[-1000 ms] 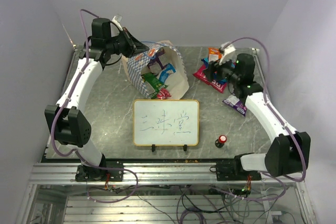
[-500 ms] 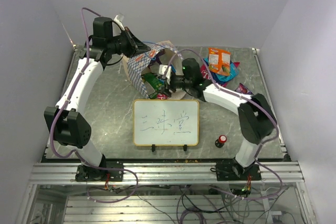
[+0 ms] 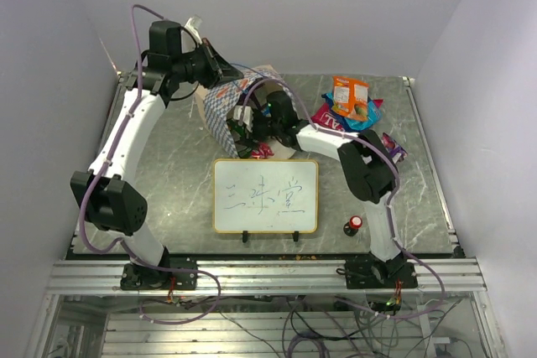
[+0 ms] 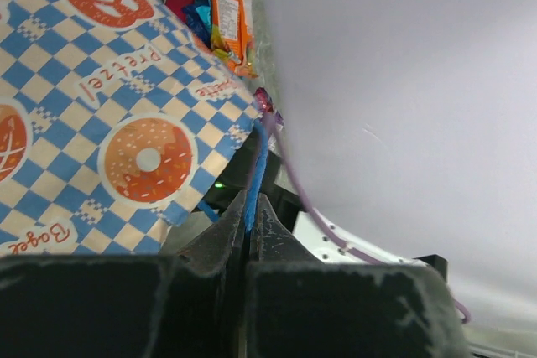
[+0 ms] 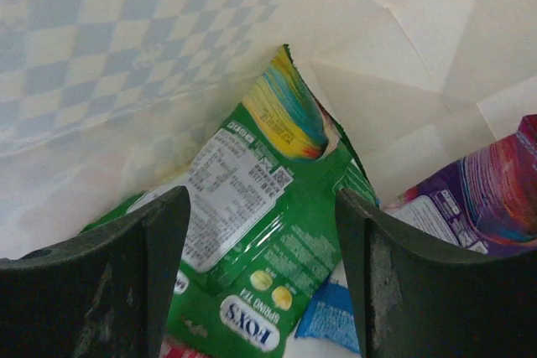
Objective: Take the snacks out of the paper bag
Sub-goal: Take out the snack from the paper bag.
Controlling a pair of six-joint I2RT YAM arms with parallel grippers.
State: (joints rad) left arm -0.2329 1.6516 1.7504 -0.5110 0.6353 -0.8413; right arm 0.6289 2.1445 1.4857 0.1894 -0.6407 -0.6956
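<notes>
Snacks (image 5: 252, 232) in paper bag (image 5: 126, 56): 1 grn, 1 purple (image 5: 487, 190), 1 blue (image 5: 331, 316).

Three views: one overhead, two wrist close-ups.
Top camera sits high behind the arm bases, looking down on the whole counter (image 3: 168, 182). Left wrist view looks along the left claw (image 4: 250, 217), hard against the paper bag (image 4: 109, 115) outside. Right wrist view peers inside it past the right claw (image 5: 262, 232). All three share the bag.

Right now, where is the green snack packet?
In the right wrist view, the green packet lies inside the paper bag, between the fingers of the open right claw, beside a purple packet.
</notes>
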